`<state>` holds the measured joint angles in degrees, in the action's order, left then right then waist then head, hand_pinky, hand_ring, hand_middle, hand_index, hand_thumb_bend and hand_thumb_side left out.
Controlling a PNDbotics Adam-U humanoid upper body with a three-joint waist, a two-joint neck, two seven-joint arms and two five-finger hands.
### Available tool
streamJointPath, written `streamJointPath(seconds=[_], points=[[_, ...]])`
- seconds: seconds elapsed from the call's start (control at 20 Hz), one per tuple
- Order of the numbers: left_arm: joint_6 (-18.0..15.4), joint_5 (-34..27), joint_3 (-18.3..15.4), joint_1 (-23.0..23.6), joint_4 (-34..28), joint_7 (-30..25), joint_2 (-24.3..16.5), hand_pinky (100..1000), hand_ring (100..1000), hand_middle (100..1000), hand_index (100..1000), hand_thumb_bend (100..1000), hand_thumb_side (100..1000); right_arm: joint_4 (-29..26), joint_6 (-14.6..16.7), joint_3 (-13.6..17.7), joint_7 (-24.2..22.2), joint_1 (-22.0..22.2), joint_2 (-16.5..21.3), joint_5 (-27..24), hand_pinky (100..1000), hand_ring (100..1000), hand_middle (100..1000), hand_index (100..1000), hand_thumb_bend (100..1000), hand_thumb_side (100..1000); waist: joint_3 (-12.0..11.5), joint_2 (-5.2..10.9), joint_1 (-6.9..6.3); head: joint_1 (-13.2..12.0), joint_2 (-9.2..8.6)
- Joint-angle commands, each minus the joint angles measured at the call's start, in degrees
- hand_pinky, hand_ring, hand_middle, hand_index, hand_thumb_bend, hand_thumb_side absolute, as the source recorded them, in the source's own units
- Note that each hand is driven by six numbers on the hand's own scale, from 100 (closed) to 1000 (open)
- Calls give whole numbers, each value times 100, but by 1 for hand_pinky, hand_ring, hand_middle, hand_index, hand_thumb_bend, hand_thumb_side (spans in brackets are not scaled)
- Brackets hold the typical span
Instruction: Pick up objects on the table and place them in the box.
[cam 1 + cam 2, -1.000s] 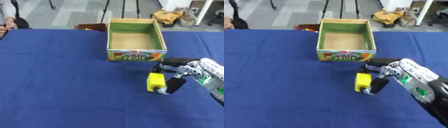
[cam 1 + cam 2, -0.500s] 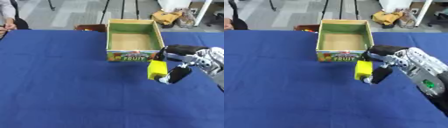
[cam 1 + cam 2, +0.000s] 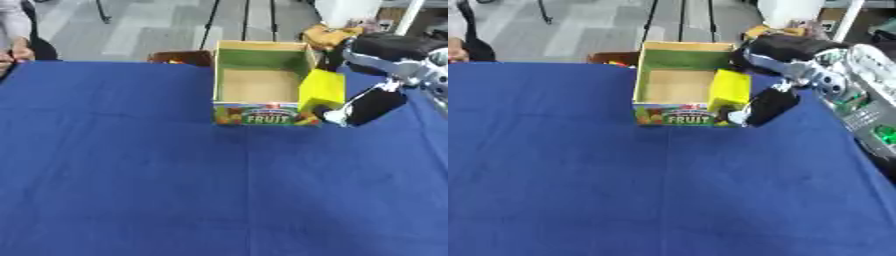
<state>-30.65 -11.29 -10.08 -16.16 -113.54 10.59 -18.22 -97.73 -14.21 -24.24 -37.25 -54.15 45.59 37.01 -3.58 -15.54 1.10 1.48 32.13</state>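
Right robot hand (image 3: 372, 102) pinches a yellow block (image 3: 321, 90) — seemingly over the box's (image 3: 261, 114) right wall.

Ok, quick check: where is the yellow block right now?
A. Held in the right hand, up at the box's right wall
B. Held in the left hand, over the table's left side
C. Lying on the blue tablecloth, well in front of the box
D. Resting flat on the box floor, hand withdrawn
A: the right hand is curled round the yellow block, which is raised against the right wall of the box, not yet down inside it.
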Motion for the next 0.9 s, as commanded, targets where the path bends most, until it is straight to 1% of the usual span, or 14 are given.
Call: streamJointPath(seconds=[0.05, 0.2, 0.5, 0.7, 0.9], points=[[3, -5, 5, -27, -105, -20, -132, 592, 750, 865, 964, 100, 1000, 47, -37, 184, 46, -283, 41, 207, 805, 802, 470, 615, 100, 366, -12, 130, -4, 21, -40], [16, -6, 16, -18, -105, -35, -128, 592, 750, 865, 964, 100, 1000, 409, -26, 219, 77, -548, -134, 437, 804, 803, 468, 614, 100, 367, -32, 135, 9, 43, -50], [28, -1, 34, -17, -105, -71, -110, 593, 751, 867, 964, 100, 1000, 1494, 69, 367, 290, -1116, -645, 1052, 807, 801, 456, 609, 100, 368, -107, 97, 30, 115, -134], [36, 6, 54, -39, -105, -107, -82, 594, 752, 870, 964, 100, 1000, 2302, 112, 549, 581, -1497, -1062, 1571, 806, 798, 449, 606, 100, 365, -185, 29, 41, 188, -222], [47, 14, 73, -61, -105, -147, -39, 595, 753, 872, 964, 100, 1000, 3102, 154, 790, 1030, -1797, -1504, 2179, 806, 795, 439, 600, 100, 357, -262, -51, 43, 267, -300]])
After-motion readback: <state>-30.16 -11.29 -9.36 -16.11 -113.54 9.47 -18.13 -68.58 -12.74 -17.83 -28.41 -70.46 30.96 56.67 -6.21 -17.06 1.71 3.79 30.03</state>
